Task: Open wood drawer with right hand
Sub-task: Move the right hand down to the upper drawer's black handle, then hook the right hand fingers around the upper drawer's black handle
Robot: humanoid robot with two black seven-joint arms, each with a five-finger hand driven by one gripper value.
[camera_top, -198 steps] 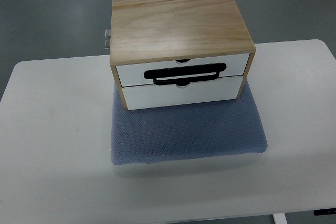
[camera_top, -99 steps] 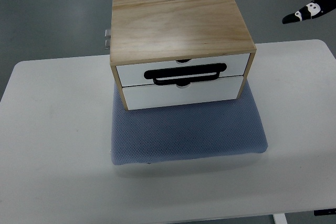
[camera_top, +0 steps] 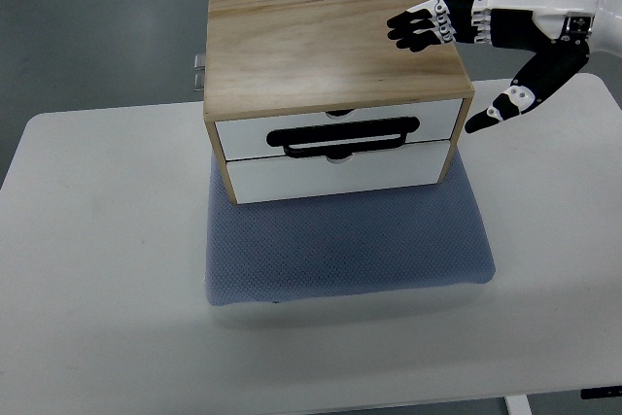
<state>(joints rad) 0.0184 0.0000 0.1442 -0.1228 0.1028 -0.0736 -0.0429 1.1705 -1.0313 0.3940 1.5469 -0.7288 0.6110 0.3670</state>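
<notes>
A wooden box [camera_top: 330, 46] with two white drawer fronts stands on a blue-grey mat [camera_top: 345, 245]. The upper drawer [camera_top: 340, 128] carries a black bar handle [camera_top: 345, 135]; the lower drawer [camera_top: 335, 172] sits under it. Both drawers look closed. My right hand [camera_top: 447, 55] comes in from the right edge, fingers [camera_top: 418, 26] spread over the box's top right corner and thumb [camera_top: 496, 112] pointing down beside the box's right side. It holds nothing and is up and to the right of the handle. The left arm is out of view.
The mat lies on a white table [camera_top: 97, 269] whose front edge runs along the bottom of the picture. A small metal hinge part [camera_top: 198, 72] sticks out at the box's back left. Grey floor lies behind the table.
My right hand has come in from the top right corner, moving left and down, and now reaches over the box's top right corner. The box and drawers have not moved.
</notes>
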